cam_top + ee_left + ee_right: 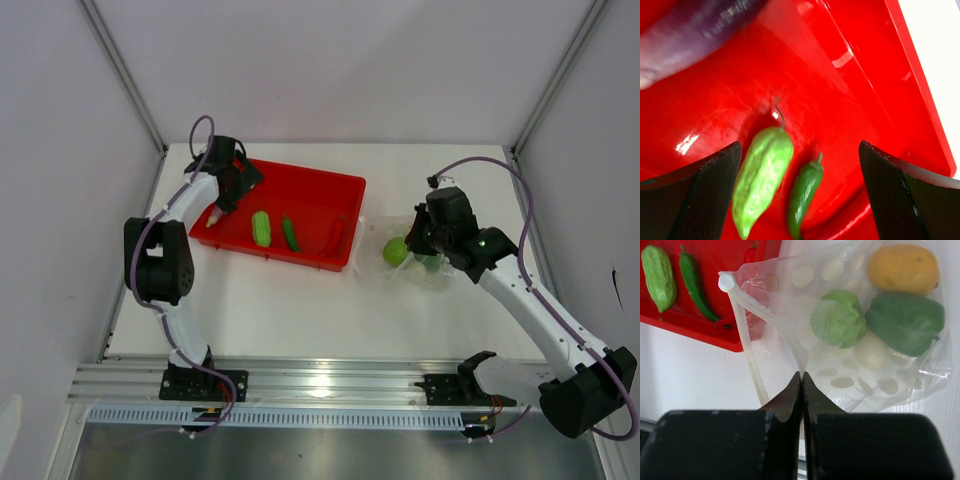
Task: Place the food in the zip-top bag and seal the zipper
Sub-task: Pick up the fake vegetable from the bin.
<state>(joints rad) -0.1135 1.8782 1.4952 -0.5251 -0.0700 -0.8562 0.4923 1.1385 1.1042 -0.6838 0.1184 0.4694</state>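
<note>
Zip-top bag [790, 300], pinched at its lip by my closed right pincer [801, 377], could slip free and collapse its mouth while my open left pincer [799, 150] hovers over the bitter gourd [762, 175].

White table [300, 310], matte, evenly lit. Plain pale wall panels close it in at left [50, 200], back [340, 60] and right [590, 150]. Metal post [120, 70] at each far corner. Aluminium rail [330, 378] along the near edge, glare mid-span. Slotted strip [300, 415] just below it.
</note>
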